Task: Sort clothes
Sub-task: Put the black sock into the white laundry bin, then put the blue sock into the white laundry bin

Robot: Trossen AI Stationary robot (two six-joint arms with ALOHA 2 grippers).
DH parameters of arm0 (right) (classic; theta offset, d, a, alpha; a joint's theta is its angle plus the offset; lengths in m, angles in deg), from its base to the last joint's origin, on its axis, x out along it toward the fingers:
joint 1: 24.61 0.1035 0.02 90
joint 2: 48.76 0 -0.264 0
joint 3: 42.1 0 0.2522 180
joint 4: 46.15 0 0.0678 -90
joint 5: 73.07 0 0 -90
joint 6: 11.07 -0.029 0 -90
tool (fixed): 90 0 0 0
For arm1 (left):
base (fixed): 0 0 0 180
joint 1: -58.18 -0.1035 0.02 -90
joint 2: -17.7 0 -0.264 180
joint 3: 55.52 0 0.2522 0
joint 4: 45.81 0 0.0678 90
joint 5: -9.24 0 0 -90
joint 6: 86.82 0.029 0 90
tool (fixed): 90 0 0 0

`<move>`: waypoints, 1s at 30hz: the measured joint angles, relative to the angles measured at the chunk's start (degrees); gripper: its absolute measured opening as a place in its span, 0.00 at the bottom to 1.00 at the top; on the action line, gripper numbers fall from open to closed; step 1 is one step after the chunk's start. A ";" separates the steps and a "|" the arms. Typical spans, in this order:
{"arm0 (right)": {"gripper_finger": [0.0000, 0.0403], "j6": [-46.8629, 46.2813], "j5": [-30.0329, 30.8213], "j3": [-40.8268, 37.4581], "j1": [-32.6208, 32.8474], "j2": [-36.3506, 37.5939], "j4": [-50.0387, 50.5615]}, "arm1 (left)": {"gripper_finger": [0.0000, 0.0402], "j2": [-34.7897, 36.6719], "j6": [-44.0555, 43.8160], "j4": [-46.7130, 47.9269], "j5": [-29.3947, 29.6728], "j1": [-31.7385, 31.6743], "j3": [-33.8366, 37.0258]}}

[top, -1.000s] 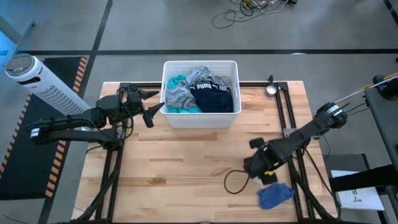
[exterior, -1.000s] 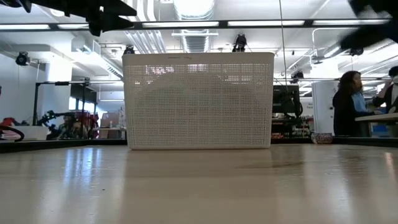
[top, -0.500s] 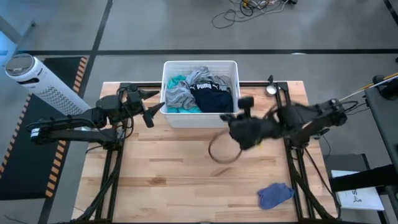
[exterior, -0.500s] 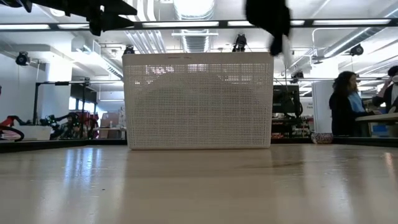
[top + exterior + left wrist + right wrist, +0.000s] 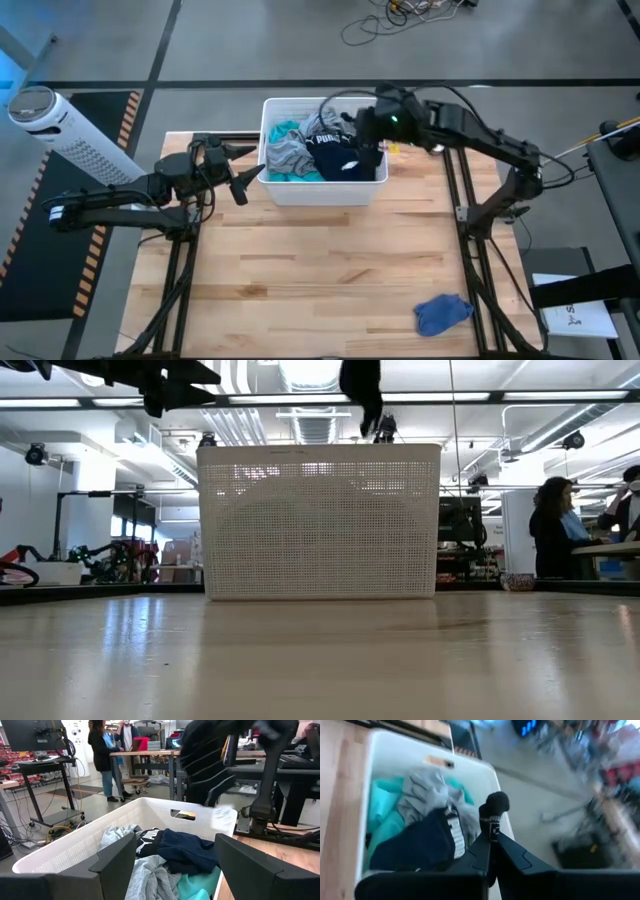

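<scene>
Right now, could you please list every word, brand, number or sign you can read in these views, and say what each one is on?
"PUMA": white lettering on the navy-black garment lying in the white bin, seen on the waistband in the high view; partly readable in the left wrist view.
Sheet of paper at the high view's lower right edge: printed marks, too small to read.
Notices in the room behind, left wrist view: too blurred to read.
Nothing else is legible.

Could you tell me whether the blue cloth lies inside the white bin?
No, the blue cloth lies on the table, far from the white bin.
</scene>
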 joint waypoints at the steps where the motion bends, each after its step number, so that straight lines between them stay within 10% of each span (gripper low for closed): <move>1: 0.00 -1.25 -0.94 0.03 -1.89 -0.56 0.55 | 0.64 0.00 0.00 0.00 0.01 0.00 0.00; 8: 0.05 -6.01 -0.71 -0.76 -9.24 -5.10 6.46 | 0.64 -0.04 0.00 0.04 0.00 0.00 0.00; 17: 0.40 -8.10 -1.36 -0.61 -7.69 -7.68 13.43 | 0.64 -0.04 0.00 0.04 0.00 0.00 0.00; 25: 0.45 -14.62 -29.73 -1.88 -1.70 -4.08 32.98 | 0.64 0.07 0.00 0.08 0.00 0.00 0.00; 30: 0.40 -19.76 -32.73 -8.41 8.57 0.18 34.71 | 0.64 0.07 -0.02 0.13 -0.02 0.00 0.00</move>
